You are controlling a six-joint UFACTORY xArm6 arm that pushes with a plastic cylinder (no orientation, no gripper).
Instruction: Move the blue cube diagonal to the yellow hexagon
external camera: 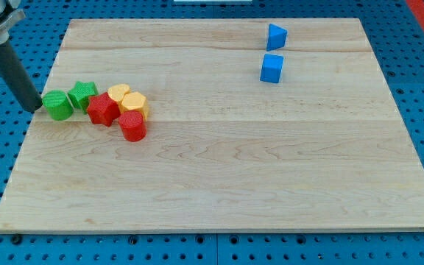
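Note:
The blue cube (271,68) lies near the view's top right on the wooden board (219,177). The yellow hexagon (133,104) sits at the view's left, in a cluster of blocks. My tip (34,109) stands at the board's left edge, just left of a green cylinder (58,105) and far from the blue cube.
A blue triangular block (275,36) lies just above the blue cube. The cluster also holds a green star-like block (83,94), a red star-like block (103,109), a yellow heart-like block (119,93) and a red cylinder (132,126). Blue pegboard surrounds the board.

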